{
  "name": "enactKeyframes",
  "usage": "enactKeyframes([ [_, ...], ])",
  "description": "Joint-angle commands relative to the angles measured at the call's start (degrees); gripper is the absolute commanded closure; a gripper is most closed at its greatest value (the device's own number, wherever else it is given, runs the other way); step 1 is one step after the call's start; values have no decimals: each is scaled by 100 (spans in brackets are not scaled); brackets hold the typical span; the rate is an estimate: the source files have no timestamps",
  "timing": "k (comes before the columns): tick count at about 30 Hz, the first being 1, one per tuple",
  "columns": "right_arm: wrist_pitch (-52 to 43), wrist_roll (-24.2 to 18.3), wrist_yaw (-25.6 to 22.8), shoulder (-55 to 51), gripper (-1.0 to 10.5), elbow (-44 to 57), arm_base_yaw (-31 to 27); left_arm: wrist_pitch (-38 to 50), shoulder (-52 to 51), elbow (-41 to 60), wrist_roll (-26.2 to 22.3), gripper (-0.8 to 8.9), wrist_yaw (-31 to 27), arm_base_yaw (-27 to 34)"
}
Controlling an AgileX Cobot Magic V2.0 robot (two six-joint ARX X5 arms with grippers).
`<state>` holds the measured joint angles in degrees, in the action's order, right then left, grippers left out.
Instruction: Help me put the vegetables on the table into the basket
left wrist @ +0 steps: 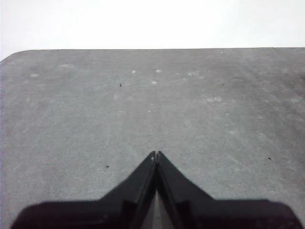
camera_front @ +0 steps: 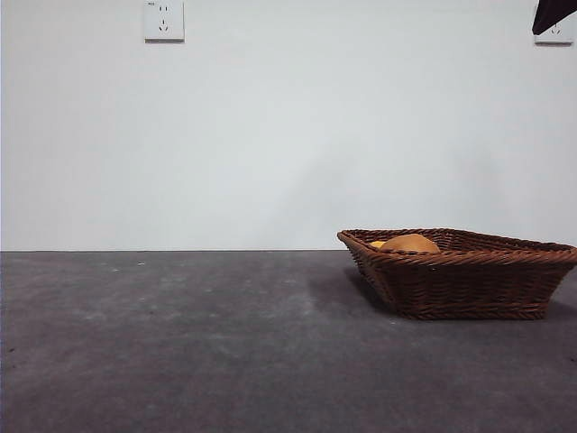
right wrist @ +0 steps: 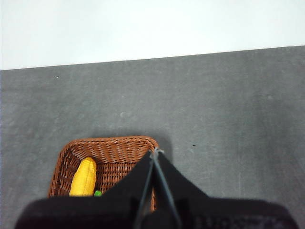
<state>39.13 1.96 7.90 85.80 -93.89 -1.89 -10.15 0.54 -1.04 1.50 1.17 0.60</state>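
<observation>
The brown woven basket [camera_front: 469, 284] stands on the right side of the grey table [camera_front: 180, 343]. Above its rim shows the rounded top of a tan-orange potato [camera_front: 410, 244], with a bit of yellow beside it. In the right wrist view a yellow vegetable [right wrist: 84, 177] lies inside the basket [right wrist: 109, 142], and a small green tip [right wrist: 97, 193] pokes out beside it; the rest is hidden behind my right gripper [right wrist: 155, 151]. That gripper hangs shut and holds nothing, high above the basket's edge. My left gripper [left wrist: 156, 154] is shut with nothing in it over bare table [left wrist: 143, 105].
A black arm tip [camera_front: 552, 13] shows at the top right corner of the front view. Two wall sockets [camera_front: 163, 20] sit high on the white wall. The table's far edge [left wrist: 143, 49] meets that wall.
</observation>
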Motion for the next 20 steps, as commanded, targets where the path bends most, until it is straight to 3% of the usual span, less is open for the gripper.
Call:
enactKeyframes([
  [1,-55,42,-2,35,958,33,0,68,2,59,-66,817,33,22],
  [3,0,42,39,26,957,39,-42,68,2,59,-66,817,35,22],
  [8,227,42,-909,-625,957,214,-155,66,35,59,-66,817,33,22],
  [10,-33,42,-988,-1128,957,603,-28,68,42,59,-66,817,39,22],
  [17,-2839,42,-1051,-3388,958,3545,-68,68,136,59,-66,817,74,22],
  [20,-3320,42,-1047,-4441,958,4750,-70,68,136,59,-66,817,74,22],
])
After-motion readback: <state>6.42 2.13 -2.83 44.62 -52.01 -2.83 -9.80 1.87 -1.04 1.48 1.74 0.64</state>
